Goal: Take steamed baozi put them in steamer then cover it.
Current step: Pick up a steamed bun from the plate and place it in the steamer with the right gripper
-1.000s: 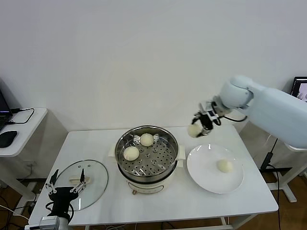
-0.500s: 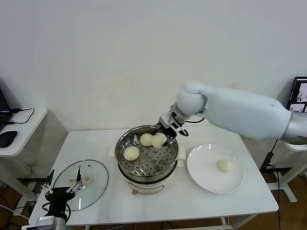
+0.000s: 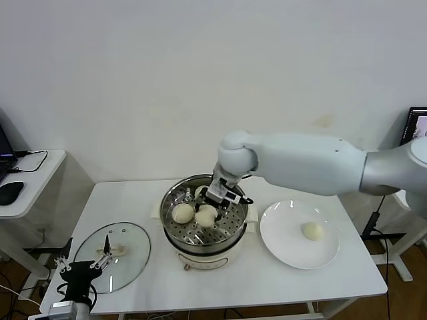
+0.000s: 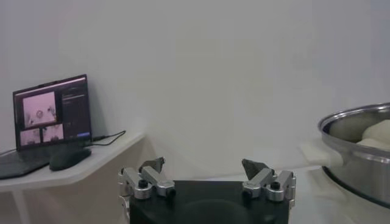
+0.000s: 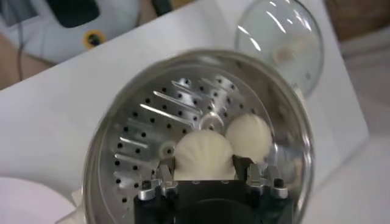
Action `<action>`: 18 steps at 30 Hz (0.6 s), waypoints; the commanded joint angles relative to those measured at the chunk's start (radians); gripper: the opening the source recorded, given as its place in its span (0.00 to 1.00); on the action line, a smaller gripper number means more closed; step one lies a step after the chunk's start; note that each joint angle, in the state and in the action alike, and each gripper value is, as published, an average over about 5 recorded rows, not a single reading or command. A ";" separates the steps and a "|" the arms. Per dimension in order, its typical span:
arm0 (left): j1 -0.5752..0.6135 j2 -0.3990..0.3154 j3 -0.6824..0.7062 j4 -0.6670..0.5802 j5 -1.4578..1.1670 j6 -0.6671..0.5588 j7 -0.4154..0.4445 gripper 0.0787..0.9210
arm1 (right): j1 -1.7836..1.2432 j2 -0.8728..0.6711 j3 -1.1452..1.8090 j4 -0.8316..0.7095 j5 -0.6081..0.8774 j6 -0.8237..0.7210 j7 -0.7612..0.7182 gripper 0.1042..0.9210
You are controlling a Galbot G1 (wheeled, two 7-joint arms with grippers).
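Note:
The steamer [image 3: 172, 231] stands mid-table, its steel rim also showing in the right wrist view [image 5: 97, 158]. My right gripper [image 3: 211, 207] is shut on a steamed baozi [image 3: 206, 215] low over the perforated tray; the wrist view shows the baozi [image 5: 204, 154] between the fingers. A second baozi [image 3: 182, 213] lies right beside it [image 5: 248, 135]. A third [image 3: 199, 195] shows partly behind the gripper. A fourth baozi [image 3: 312, 231] lies on the white plate [image 3: 287, 250]. The cover [image 3: 127, 257] lies flat on the table at the left. My left gripper [image 3: 83, 267] is open and empty near the cover.
The cover also shows beyond the steamer in the right wrist view [image 5: 280, 36]. A side desk [image 3: 33, 180] with a mouse [image 3: 10, 192] stands at the left. The left wrist view shows a laptop [image 4: 52, 112] and the steamer's side [image 4: 359, 158].
My right gripper carried the baozi from above the plate's far side over the steamer's back rim, then down and forward onto the tray beside the front-left baozi. Left arm barely moved.

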 commanded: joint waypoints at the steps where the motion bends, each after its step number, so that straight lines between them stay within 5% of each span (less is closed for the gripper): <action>1: -0.001 -0.002 0.001 0.003 0.000 -0.001 -0.001 0.88 | -0.015 0.044 -0.044 -0.012 -0.079 0.113 0.003 0.61; 13: -0.010 -0.005 0.010 0.011 0.001 -0.001 -0.001 0.88 | -0.018 0.036 -0.039 0.013 -0.092 0.127 0.024 0.62; 18: -0.010 -0.003 0.012 0.012 0.002 -0.001 -0.001 0.88 | 0.005 0.019 -0.029 0.032 -0.095 0.130 0.028 0.74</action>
